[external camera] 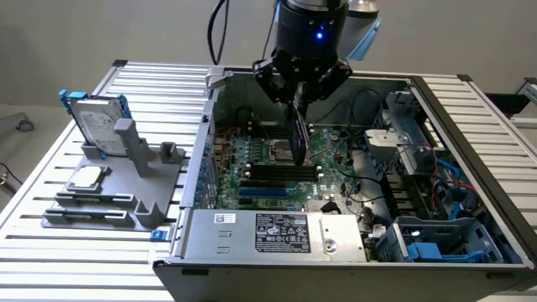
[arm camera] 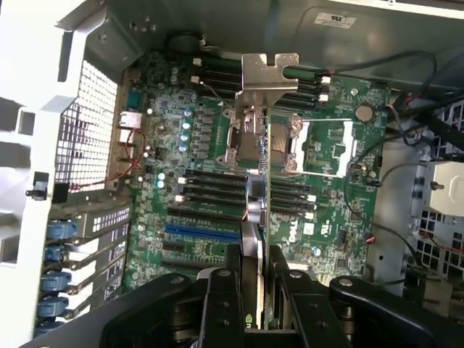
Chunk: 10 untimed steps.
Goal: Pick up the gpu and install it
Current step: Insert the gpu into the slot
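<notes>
The gpu (external camera: pixel 298 135) hangs edge-on from my gripper (external camera: pixel 300 100), which is shut on its top edge. It is held above the motherboard (external camera: pixel 268 179) inside the open computer case (external camera: pixel 453 126), apart from the board. In the wrist view, the gpu (arm camera: pixel 266 196) appears as a thin green board edge with a dark shroud on one face. Its silver end bracket (arm camera: pixel 270 72) points away from the camera. My gripper (arm camera: pixel 259 315) clamps it between two black fingers (arm camera: pixel 221 304). Below the card lie black slots (arm camera: pixel 210 190) and a blue slot (arm camera: pixel 201 233).
A silver labelled power-supply box (external camera: pixel 281 233) fills the case's near side. Cables and a drive cage (external camera: pixel 436 242) crowd the exterior view's right. Outside the case, a hard drive in a blue frame (external camera: pixel 99 123) stands on a grey fixture (external camera: pixel 117 189) on the slatted table (external camera: pixel 50 258).
</notes>
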Tool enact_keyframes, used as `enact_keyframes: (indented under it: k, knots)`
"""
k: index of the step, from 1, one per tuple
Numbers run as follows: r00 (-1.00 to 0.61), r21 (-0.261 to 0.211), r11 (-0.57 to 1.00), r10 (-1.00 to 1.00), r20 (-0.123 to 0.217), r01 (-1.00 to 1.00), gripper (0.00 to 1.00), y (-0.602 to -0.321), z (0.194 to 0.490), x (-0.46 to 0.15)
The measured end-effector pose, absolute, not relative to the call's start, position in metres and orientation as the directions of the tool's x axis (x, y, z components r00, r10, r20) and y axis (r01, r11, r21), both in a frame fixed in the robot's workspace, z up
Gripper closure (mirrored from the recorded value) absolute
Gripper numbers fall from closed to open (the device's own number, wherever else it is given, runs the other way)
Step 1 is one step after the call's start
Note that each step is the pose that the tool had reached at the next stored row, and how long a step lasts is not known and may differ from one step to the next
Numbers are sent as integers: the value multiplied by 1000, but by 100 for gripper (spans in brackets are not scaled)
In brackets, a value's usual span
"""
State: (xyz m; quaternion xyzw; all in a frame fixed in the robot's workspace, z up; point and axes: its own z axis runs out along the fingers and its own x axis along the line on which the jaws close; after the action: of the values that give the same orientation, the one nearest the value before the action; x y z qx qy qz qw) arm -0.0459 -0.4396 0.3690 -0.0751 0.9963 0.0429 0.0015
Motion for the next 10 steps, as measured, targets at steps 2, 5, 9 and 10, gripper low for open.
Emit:
enact_keyframes:
  k: [2, 5, 9, 10]
  knots:
    - [-983, 85, 979, -185, -10, -185, 74, -440, 366, -46]
    - [-971, 85, 967, -239, -11, -239, 74, -440, 363, -46]
    - [-951, 85, 947, -309, -14, -309, 74, -440, 358, -46]
    - [-945, 85, 942, -326, -14, -326, 74, -440, 357, -46]
